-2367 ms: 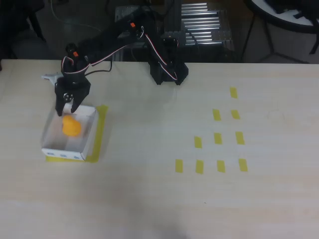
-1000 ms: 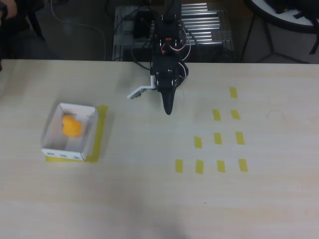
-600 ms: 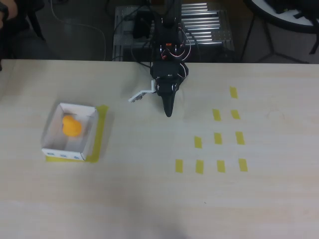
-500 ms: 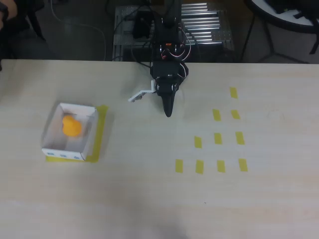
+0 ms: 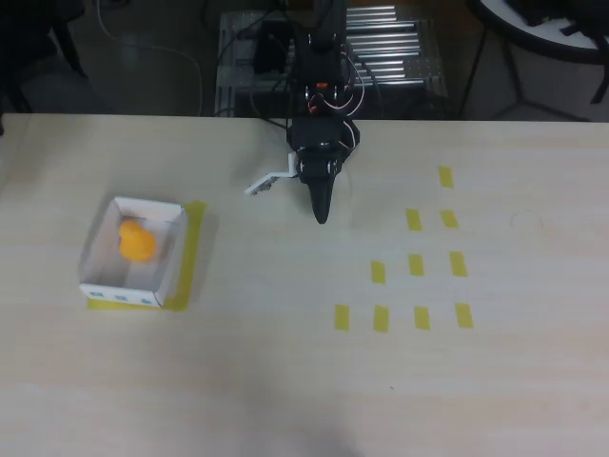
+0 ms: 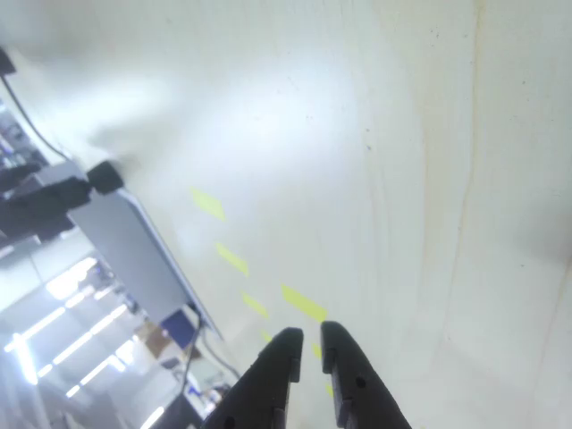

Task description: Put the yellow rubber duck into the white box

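Note:
The yellow rubber duck (image 5: 135, 241) lies inside the white box (image 5: 169, 262) at the left of the table in the overhead view. The box has small bluish marks on its near outer wall. My gripper (image 5: 321, 213) is folded back near the arm's base at the top centre, far to the right of the box. Its black tip points toward the table's front. In the wrist view the two dark fingers (image 6: 277, 371) sit close together, with only a thin slit and nothing between them, so my gripper (image 6: 307, 338) is shut.
Yellow tape (image 5: 192, 248) lines the box's right and near sides. Several short yellow tape strips (image 5: 416, 265) mark the table's right half. The arm's base (image 5: 322, 90) and cables stand at the back edge. A white part (image 5: 266, 181) juts left from the arm.
The arm swung away from above the box to its folded pose at the top centre; over the last half second it barely moves. The duck stays in the box.

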